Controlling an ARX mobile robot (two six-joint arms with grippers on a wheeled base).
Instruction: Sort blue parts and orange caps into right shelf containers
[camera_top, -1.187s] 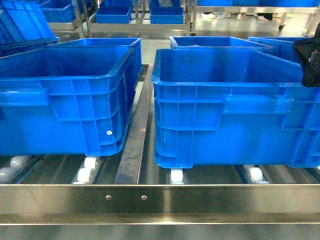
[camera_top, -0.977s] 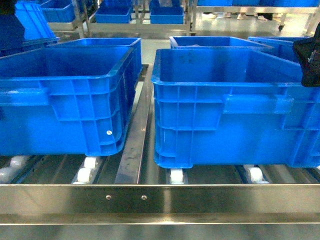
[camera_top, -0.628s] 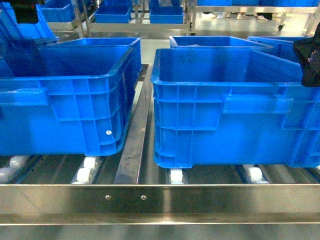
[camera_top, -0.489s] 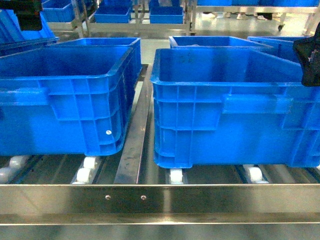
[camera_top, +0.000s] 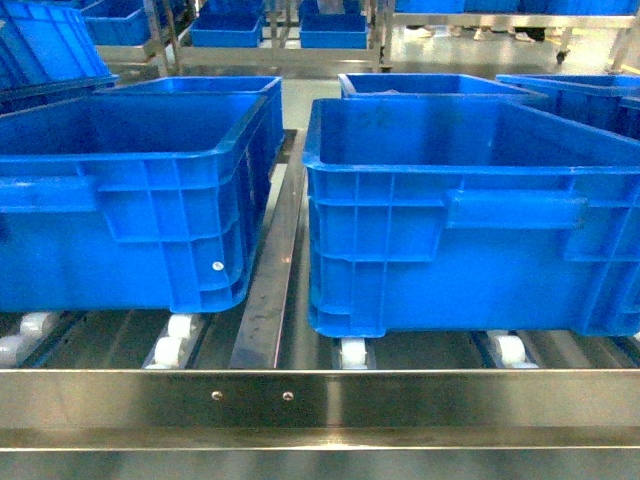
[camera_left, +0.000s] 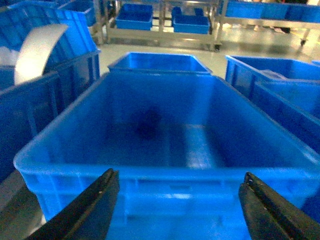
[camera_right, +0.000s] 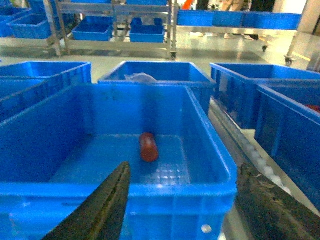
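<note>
Two right shelf containers stand side by side on the roller shelf, a left bin (camera_top: 130, 150) and a right bin (camera_top: 450, 150). In the left wrist view my left gripper (camera_left: 180, 173) is open and empty just before the left bin's (camera_left: 165, 172) near rim. A dark blue blurred lump (camera_left: 147, 122), apparently a blue part, lies on that bin's floor. In the right wrist view my right gripper (camera_right: 185, 166) is open and empty before the right bin (camera_right: 165, 187). An orange cap (camera_right: 148, 146) lies on its side on that bin's floor. Neither gripper shows in the head view.
A steel rail (camera_top: 270, 290) runs between the two bins, with white rollers (camera_top: 168, 345) beneath and a steel front bar (camera_top: 320, 400). More blue bins (camera_top: 430, 85) stand behind and to the right (camera_right: 290, 120). A tilted bin (camera_left: 45, 35) stands at the left.
The dark right gripper at the head view's right edge has gone out of view. The left arm, which showed briefly at the upper left over the left bin, has gone too.
</note>
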